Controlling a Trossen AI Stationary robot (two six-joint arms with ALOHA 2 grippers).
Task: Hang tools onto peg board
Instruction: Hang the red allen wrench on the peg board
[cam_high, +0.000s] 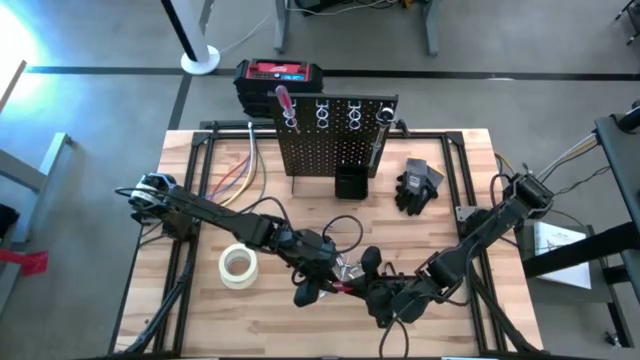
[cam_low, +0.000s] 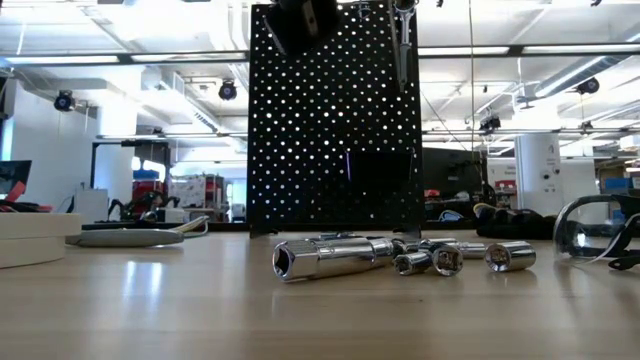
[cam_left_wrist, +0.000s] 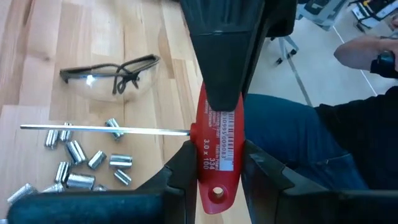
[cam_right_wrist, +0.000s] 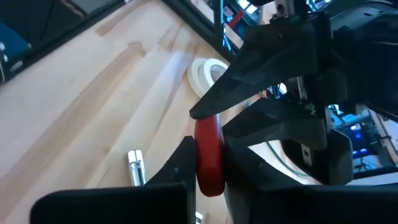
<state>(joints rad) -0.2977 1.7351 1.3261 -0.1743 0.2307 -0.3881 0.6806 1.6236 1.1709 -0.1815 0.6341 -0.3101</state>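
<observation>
A slim red-handled tool (cam_left_wrist: 216, 158) hangs in mid-handover above the front-centre of the wooden table (cam_high: 180, 300), gripped from two sides at once. The left gripper (cam_left_wrist: 216, 167) is closed on its handle near the end with the hanging hole, fingers (cam_left_wrist: 180, 165) pressed against both narrow edges; the right gripper (cam_right_wrist: 208, 163) is clamped on the same red handle from the opposite side, its dark fingers tight around it. The tool's thin metal shaft (cam_left_wrist: 102, 129) juts out sideways over the table.

Seen from overhead, the left arm (cam_high: 215, 212) stretches low from the table's left edge toward the middle, and the right arm (cam_high: 480, 235) folds in from the right edge, the two wrists meeting just in front of centre.

Beneath them, silvery sockets (cam_low: 330, 257) lie scattered on the wood, with clear safety glasses (cam_left_wrist: 112, 71) beside them. A whitish tape roll (cam_high: 238, 266) sits left of the meeting point. The peg board (cam_high: 335, 135) stands upright at the rear of the table, well apart from both grippers, with another red-handled tool (cam_high: 284, 103) already on its top row and a small black bin (cam_high: 349, 183) at its foot. Black gloves (cam_high: 418, 185) lie to its right. Open tabletop lies between the grippers and the board. A seated person's leg (cam_left_wrist: 298, 134) shows past the table's front edge.
</observation>
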